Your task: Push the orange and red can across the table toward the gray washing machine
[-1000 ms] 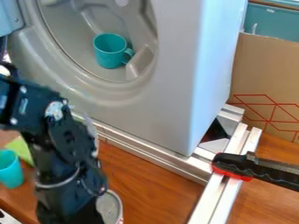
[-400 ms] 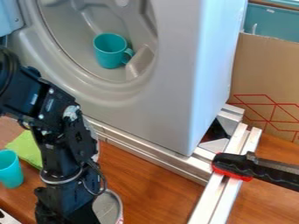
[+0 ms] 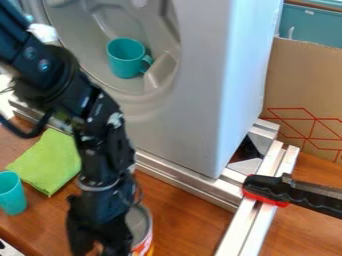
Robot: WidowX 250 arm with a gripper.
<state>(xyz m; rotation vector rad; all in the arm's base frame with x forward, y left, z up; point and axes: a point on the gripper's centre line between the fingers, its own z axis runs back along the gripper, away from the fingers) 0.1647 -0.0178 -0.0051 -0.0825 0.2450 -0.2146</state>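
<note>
The gripper [image 3: 99, 246] hangs low over the wooden table at the lower left, its fingers apart with a brown patch between them. Just right of it, touching or overlapping its side, stands a can [image 3: 141, 227] with an orange and white label, partly hidden behind the arm. A green cloth [image 3: 47, 162] lies flat to the left of the arm. At the left edge a turquoise cup [image 3: 11, 194] stands on the table. Higher up, a teal mug [image 3: 127, 58] rests inside the round recess of a grey machine panel.
The grey panel [image 3: 177, 117] rises behind the arm on metal rails [image 3: 180, 181]. A black and red clamp [image 3: 270, 189] grips the rail at the right. Behind it is a cardboard box [image 3: 304, 90]. The wooden table [image 3: 184, 222] extends between can and rail.
The arm and gripper have moved right, uncovering more of the green cloth. The can has shifted slightly right and up, showing more of its label.
</note>
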